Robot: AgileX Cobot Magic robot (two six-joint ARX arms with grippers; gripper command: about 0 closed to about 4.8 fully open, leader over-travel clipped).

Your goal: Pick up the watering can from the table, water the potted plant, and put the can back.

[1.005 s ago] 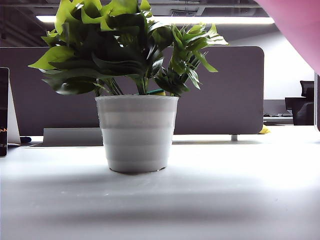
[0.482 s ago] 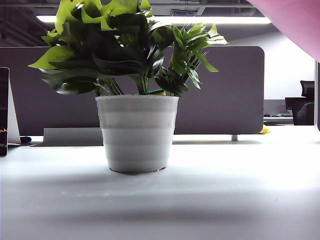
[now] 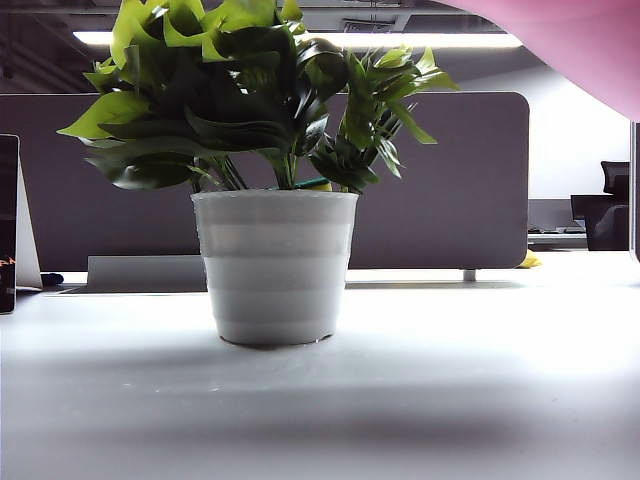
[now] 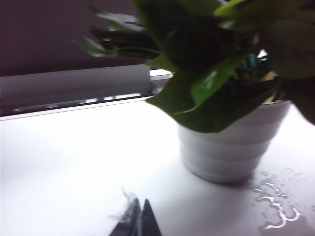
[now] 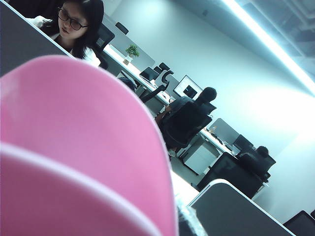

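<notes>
**Can aloft over the plant, return still pending**

Office desk scene; pale table runs across the lower half of the exterior view, dark partition panel behind it; potted plant stands left of centre in its white ribbed pot.

Watering can is off the table; we see only a pink slab of it in the upper right corner of the exterior view, above and to the right of the foliage; spout not visible, so we can't say whether it's pouring.

Right wrist view is mostly pink can body with office background behind; right gripper itself is hidden, so we cannot tell its jaw state, though the can hanging in mid-air suggests we're carrying it.

Left gripper sits low at the bottom edge of its view, near the pot, fingers pressed together, holding nothing.

Water droplets lie on the table beside the pot; we judge pickup done, but can't say whether watering has begun; putting the can back is not yet done.
</notes>
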